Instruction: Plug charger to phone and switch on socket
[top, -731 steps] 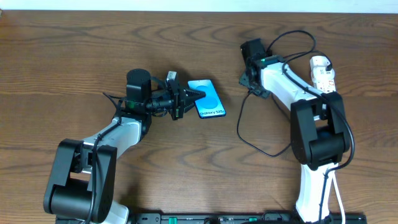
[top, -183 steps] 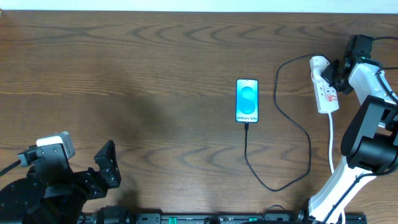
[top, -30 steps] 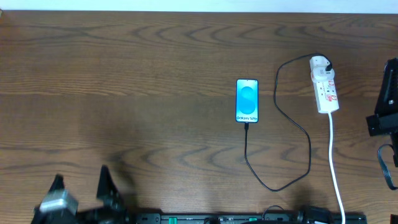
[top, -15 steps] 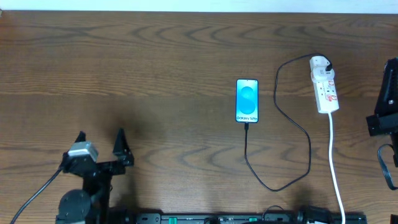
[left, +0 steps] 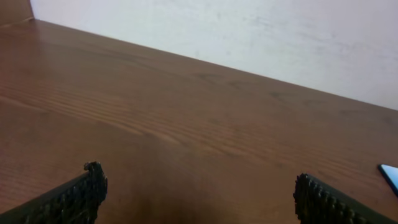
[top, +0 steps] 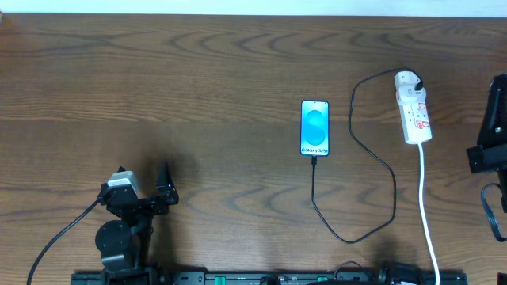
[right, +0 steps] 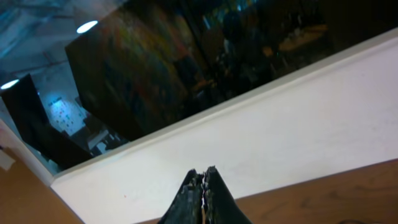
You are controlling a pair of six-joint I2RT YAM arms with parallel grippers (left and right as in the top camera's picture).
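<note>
The phone [top: 314, 127] lies flat in the middle of the table with its cyan screen lit. The charger [top: 394, 184], a thin black cable, meets the phone's near short edge. From there it loops toward the front and runs back to a plug on the far end of the white socket [top: 413, 107]. My left gripper [top: 142, 180] is open and empty near the front left, far from the phone. In the left wrist view its fingertips [left: 93, 182] stand wide apart and a phone corner [left: 390, 176] shows. My right gripper [right: 203, 175] is shut on nothing, aimed at the wall.
The socket's white cord [top: 428, 210] runs toward the table's front edge. My right arm [top: 493, 134] sits at the right edge, beside the socket. A pale wall [left: 249, 31] borders the table's far side.
My left arm has come up from the front edge and moved right, turning until its open fingers point toward the far side. Phone, cable, socket and right arm have not moved.
</note>
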